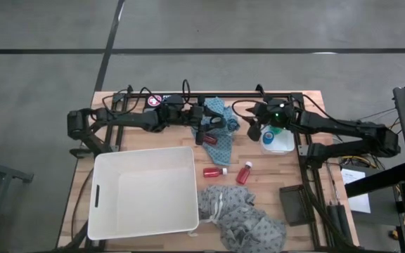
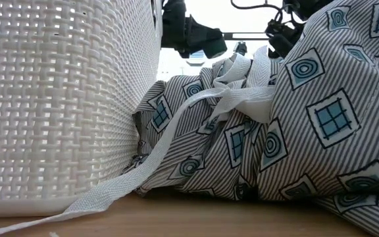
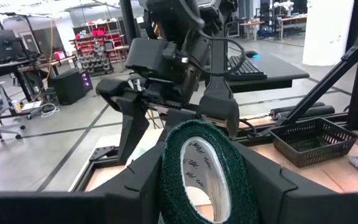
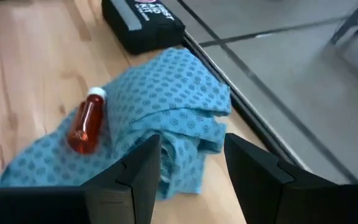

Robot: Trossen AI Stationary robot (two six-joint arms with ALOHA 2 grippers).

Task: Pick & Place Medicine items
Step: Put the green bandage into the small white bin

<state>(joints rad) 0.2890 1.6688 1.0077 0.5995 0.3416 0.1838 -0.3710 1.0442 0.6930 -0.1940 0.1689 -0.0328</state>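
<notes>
Low view first: nearest the camera lie the grey patterned cloths (image 2: 295, 118) with a white strap, heaped against the woven wall of the white basket (image 2: 58, 99). From above, the basket sits on the near left part of the desk (image 1: 259, 190), and no medicine item shows inside it, so nothing looks placed yet.

Just beyond the cloths, two red bottles with white caps rest on bare wood between the basket and the arms: one on its side (image 1: 215, 171), the other (image 1: 245, 173) close to its right. Neither is touched.

Farther back, a blue cloth (image 4: 166, 106) is crumpled near the far edge, and the third red bottle (image 4: 87, 127) lies on it. The left tool (image 1: 204, 131) hangs over this cloth, and the left wrist view shows it clamped on the teal-green roll (image 3: 197, 168), the roll standing on edge between the two dark fingers and lifted off the desk. The right tool (image 4: 192, 149) hovers just right of the cloth with its fingers apart and nothing between them. Just to its right is a white-and-blue thing (image 1: 276, 140); whether that includes the small blue round piece I cannot tell.

As a judgement, the work is at an early stage: one item is in hand and needs carrying across to the basket, presumably the goal, while all three bottles and the blue piece wait to be picked
</notes>
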